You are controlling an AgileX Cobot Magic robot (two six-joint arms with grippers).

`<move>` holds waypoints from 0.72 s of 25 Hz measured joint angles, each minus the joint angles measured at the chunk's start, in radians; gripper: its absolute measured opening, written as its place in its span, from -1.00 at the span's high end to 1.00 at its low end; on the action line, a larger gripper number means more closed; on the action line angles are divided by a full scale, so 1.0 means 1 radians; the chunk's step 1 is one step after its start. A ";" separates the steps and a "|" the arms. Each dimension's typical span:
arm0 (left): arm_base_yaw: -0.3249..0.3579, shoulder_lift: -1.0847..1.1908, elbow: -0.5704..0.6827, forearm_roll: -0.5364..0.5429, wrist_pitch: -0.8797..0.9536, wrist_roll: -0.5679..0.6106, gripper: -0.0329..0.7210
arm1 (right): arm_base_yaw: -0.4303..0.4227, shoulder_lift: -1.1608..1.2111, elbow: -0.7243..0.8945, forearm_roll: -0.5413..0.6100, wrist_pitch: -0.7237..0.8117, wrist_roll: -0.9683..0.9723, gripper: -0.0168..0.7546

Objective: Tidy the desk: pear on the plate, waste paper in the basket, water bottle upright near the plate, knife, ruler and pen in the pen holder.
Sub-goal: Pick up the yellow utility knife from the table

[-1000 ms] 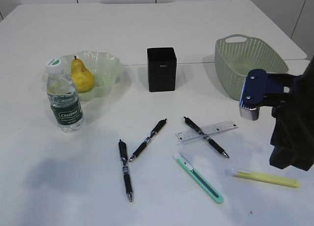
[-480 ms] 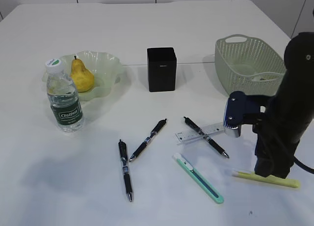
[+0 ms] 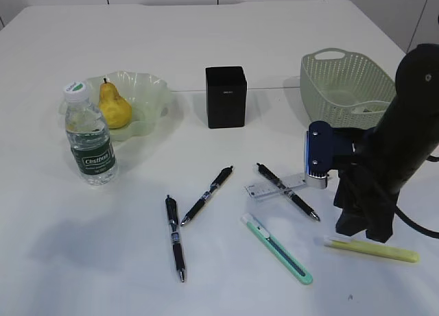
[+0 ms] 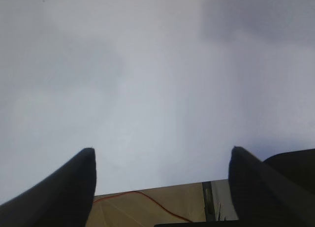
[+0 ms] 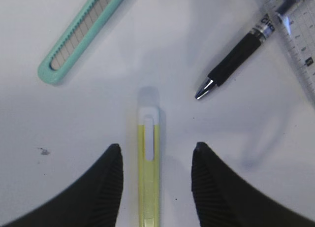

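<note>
Right pincer (image 5: 155, 180) is seen partly open, its two black ribbed fingers (image 5: 106, 187) standing on either side of a slim translucent yellow utility knife with a white slider (image 5: 148, 163), which lies flat on the large plain white desk (image 3: 206, 42); nothing is gripped yet, a clear gap showing on each side. Ahead and to the left of the pincer a mint-green plastic snap-off knife (image 5: 81, 32) is found; ahead and to the right, a black retractable pen (image 5: 234, 62) lies across a short clear plastic ruler with black markings (image 5: 295, 35).

Left pincer (image 4: 162, 187) is held wide open over bare tabletop, with nothing between its fingers.

The step in hand is judged to be the pickup of the yellow knife for the small square matte black pen holder (image 3: 226, 96), which stands well beyond the right pincer, up and to the left in the exterior view. For the next move, a short descent is called for until the fingertips flank the knife's body, followed by closing squarely across its narrow width, so that it is not pushed sideways or tilted.
</note>
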 joint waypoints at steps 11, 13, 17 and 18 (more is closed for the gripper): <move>0.000 0.000 0.000 0.000 0.000 0.000 -0.66 | 0.000 0.013 0.024 0.006 -0.010 -0.029 0.00; 0.000 0.000 0.000 0.000 0.000 0.000 -0.66 | 0.000 0.015 0.036 0.006 -0.020 -0.030 0.00; 0.000 0.000 0.000 0.000 0.000 0.000 -0.66 | 0.000 0.015 0.069 0.008 -0.057 -0.031 0.00; 0.000 0.000 0.000 0.000 0.000 0.000 -0.66 | 0.000 0.015 0.073 0.008 -0.067 -0.031 0.00</move>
